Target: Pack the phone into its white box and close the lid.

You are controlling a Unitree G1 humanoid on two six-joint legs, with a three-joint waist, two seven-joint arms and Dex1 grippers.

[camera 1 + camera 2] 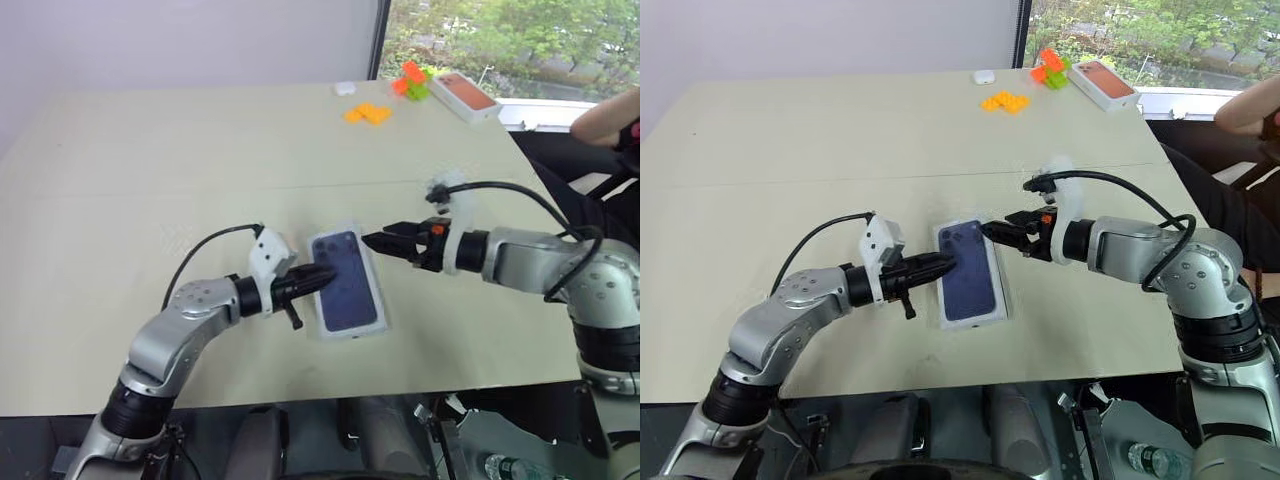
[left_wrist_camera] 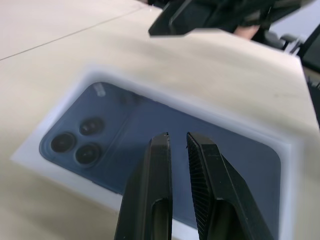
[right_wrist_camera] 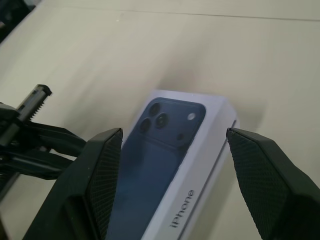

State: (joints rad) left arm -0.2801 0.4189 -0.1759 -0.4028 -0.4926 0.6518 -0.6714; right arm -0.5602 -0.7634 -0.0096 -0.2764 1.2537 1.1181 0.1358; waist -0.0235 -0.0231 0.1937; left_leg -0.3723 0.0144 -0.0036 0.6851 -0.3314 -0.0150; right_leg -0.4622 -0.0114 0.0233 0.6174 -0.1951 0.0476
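Your lid (image 1: 347,283) sits on the table (image 1: 150,180) between the two arms, printed face up, and from the right wrist view its side wall reaches down to the tabletop with lettering along it, so I judge the box closed, or very nearly. The white box base and the phone are presumably under the lid; you cannot confirm that from here. What may remain is a final press to seat the lid and withdrawal. Your left gripper (image 1: 318,279) lies low over the near-left edge of the lid, its jaws almost together and holding nothing. Your right gripper (image 1: 375,241) stands at the lid's far right corner, jaws spread wide and empty. The left wrist view shows the narrow gap between the left fingers (image 2: 155,200); the head views cannot resolve it. The head views alone show a salmon-topped box (image 1: 465,97) and orange blocks (image 1: 368,114) far across the table.
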